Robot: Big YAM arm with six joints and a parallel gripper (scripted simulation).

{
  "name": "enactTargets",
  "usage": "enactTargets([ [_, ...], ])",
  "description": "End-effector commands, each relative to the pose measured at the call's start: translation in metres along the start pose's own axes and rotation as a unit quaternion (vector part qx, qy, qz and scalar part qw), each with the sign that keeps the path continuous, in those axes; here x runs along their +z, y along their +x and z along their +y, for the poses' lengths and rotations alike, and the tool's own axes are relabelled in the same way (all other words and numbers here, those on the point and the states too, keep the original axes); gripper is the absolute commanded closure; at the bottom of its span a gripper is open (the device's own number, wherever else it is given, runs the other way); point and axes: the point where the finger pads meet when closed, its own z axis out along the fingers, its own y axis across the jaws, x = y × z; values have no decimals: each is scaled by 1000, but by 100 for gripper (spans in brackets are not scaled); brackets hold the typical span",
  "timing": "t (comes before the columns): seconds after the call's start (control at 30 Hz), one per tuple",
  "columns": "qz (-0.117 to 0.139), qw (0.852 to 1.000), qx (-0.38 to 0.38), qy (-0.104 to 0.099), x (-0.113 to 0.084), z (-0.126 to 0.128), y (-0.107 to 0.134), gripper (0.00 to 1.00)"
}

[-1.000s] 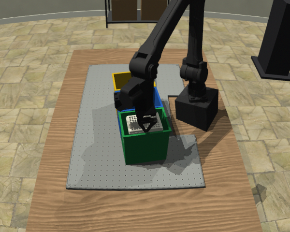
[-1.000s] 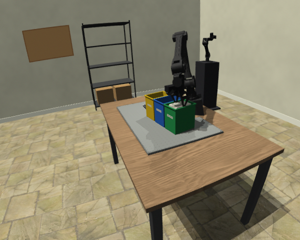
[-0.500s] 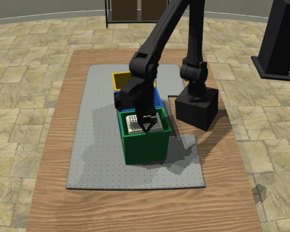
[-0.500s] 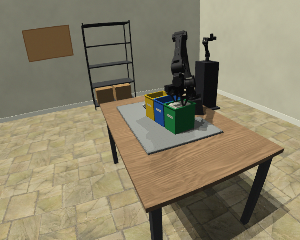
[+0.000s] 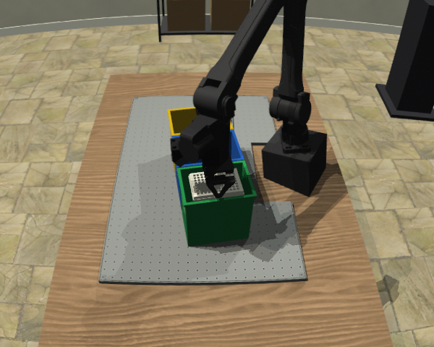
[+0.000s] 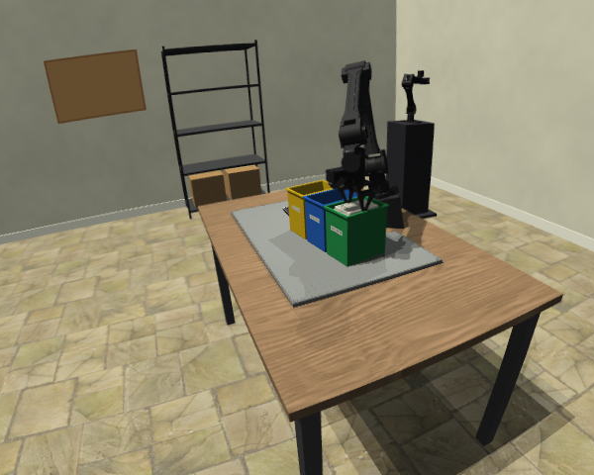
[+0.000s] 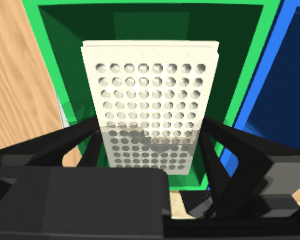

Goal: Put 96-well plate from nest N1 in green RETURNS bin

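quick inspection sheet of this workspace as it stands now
surface: wooden table carrying a grey perforated board
job's things: 96-well plate held level over the green bin, about at its rim; blue bin and yellow bin upright behind it
clutter: nothing seen
grippers: hand shut on the plate
cables: nothing seen
surroundings: black shelf rack with cardboard boxes, black pedestal, corkboard

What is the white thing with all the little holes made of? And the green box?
The 96-well plate looks like matte, off-white hard plastic: flat, stiff, with neat rows of round wells. The green bin looks like smooth, plain-coloured plastic too, with thin straight walls and no grain. The gripper holds the plate over its opening.
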Motion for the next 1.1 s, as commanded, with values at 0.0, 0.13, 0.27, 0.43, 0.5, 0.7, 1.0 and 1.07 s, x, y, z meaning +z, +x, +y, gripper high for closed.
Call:
enactTargets([
  [0.0,3,1000,-1,4,7,-3,-3,100],
  [0.13,3,1000,-1,4,7,-3,-3,100],
  [0.27,3,1000,-1,4,7,-3,-3,100],
  [0.43,3,1000,-1,4,7,-3,-3,100],
  [0.5,3,1000,-1,4,7,-3,-3,1],
  [0.7,3,1000,-1,4,7,-3,-3,1],
  [1.0,3,1000,-1,4,7,-3,-3,1],
  [1.07,3,1000,-1,4,7,-3,-3,1],
])
